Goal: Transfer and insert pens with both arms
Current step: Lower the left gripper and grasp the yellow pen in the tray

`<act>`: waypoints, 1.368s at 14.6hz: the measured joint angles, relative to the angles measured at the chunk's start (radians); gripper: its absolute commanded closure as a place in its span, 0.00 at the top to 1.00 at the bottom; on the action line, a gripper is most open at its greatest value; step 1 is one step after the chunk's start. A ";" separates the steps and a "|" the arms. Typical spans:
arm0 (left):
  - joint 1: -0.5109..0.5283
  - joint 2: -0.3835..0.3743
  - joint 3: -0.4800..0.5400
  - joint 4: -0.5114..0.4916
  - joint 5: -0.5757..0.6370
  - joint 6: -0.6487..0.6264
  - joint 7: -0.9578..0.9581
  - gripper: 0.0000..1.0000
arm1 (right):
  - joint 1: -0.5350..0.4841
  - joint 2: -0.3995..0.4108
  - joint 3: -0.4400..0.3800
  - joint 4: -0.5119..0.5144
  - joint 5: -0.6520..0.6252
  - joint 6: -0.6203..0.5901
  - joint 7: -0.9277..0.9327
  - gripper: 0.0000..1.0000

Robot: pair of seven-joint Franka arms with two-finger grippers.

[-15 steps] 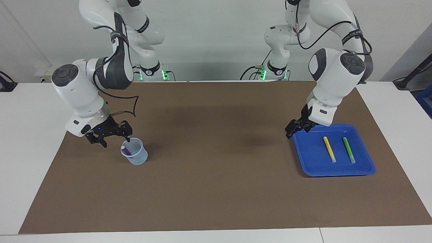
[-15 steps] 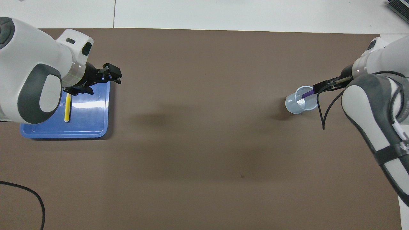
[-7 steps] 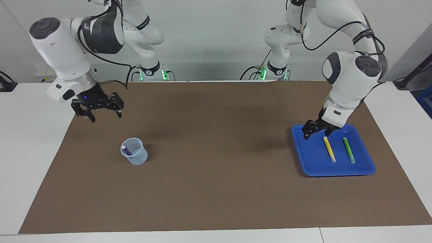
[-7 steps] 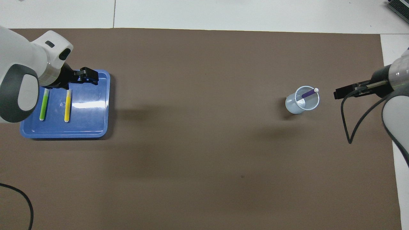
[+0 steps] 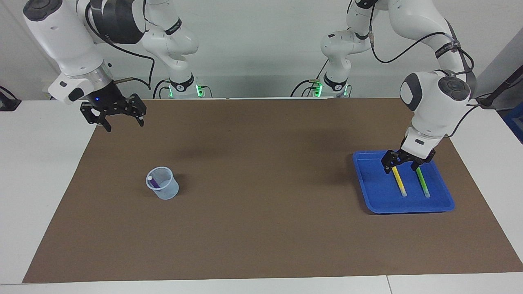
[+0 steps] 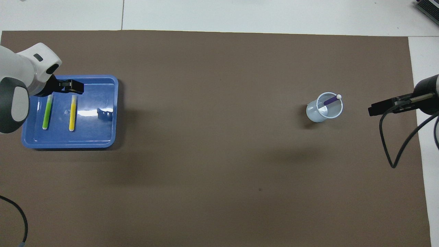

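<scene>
Already sitting in the cup: the purple pen. Still lying in the blue tray: yellow pen, green pen. Hovering over that tray, left gripper spread open, empty; waiting beside the cup, right gripper released too.

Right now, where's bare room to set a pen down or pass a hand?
Widest: bare brown mat between cup and blue tray. Crowded: the tray's end, where the open left gripper hangs over the yellow pen and green pen.

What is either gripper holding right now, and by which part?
Nothing. The left gripper is open over the tray; the right gripper is open and raised.
</scene>
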 measured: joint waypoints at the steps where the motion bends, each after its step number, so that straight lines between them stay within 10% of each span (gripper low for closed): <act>1: 0.010 0.012 0.000 -0.004 0.000 0.014 0.015 1.00 | 0.000 0.000 0.001 -0.001 0.000 -0.002 0.000 1.00; 11: 0.048 0.106 0.003 -0.068 0.036 0.159 0.028 0.99 | 0.001 0.000 0.004 -0.001 0.000 -0.009 0.000 1.00; 20: 0.068 0.106 0.005 -0.144 0.059 0.217 0.031 0.80 | 0.001 0.000 0.004 -0.002 0.000 -0.016 0.000 1.00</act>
